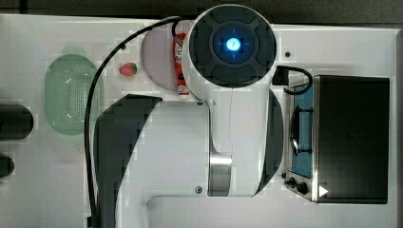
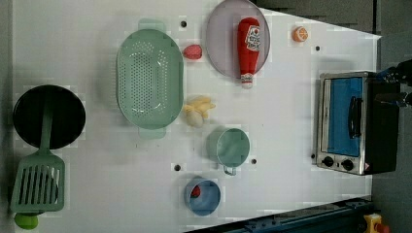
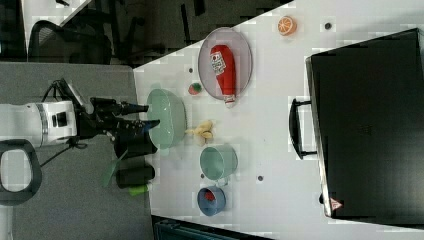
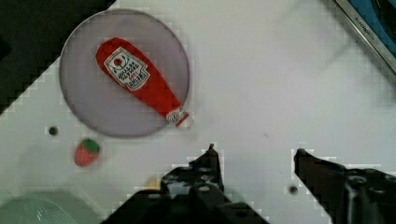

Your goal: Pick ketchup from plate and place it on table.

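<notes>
The ketchup (image 2: 248, 46) is a red squeeze bottle lying flat on the greyish-mauve plate (image 2: 221, 39), its white cap poking over the rim onto the white table (image 2: 291, 126). In the wrist view the ketchup (image 4: 140, 84) lies across the plate (image 4: 88, 93), well apart from my gripper (image 4: 256, 150), which is open with nothing between its fingers. The right view shows the gripper (image 3: 147, 115) held high off the table, away from the ketchup (image 3: 223, 67). In the top view the arm covers part of the ketchup (image 1: 180, 66) and the plate (image 1: 157, 57).
A strawberry (image 2: 193, 51) and a green perforated basket (image 2: 149, 77) lie beside the plate. Bananas (image 2: 197, 110), a green cup (image 2: 232, 147) and a blue bowl (image 2: 202, 196) sit mid-table. A toaster oven (image 2: 347, 121) stands at the left view's right, an orange slice (image 2: 300, 34) near it.
</notes>
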Controlling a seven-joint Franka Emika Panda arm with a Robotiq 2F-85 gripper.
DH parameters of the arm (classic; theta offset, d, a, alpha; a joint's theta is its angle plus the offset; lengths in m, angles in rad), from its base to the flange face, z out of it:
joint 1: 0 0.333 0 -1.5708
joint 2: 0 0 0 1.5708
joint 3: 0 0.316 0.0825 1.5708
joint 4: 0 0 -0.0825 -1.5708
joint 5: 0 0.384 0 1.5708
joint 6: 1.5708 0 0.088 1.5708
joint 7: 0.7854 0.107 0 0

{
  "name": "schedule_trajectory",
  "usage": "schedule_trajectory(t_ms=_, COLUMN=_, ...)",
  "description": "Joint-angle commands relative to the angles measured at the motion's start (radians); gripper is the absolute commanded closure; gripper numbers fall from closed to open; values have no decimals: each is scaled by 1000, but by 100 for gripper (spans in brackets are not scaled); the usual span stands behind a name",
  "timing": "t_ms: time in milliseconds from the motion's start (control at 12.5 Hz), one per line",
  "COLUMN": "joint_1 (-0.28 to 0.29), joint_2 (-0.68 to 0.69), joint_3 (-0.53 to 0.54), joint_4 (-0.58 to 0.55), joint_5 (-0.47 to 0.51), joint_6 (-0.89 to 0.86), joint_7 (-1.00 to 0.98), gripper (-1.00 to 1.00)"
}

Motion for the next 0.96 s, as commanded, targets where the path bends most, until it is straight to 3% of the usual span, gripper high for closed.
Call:
schedule_trajectory(t_ms=80, joint_1=-89, joint_2=-89, joint_3=44, joint_4=7, joint_5=22, joint_6=-165, joint_7=-53, gripper=-41)
schedule_trajectory(t_ms=320, joint_1=-85, joint_2=-31, joint_3=64, joint_4=8, joint_5=22, joint_6=-140, joint_7=-62, gripper=-99)
schedule_trajectory(t_ms=640, joint_1=-77, joint_2=82, joint_3=88, joint_4=10, joint_5=22, joint_6=23, joint_7=-78, gripper=-100)
schedule_trajectory(t_ms=960, joint_1=-70, joint_2=221, joint_3=110, joint_4=31, joint_5=22, joint_6=142, joint_7=-224, gripper=-100)
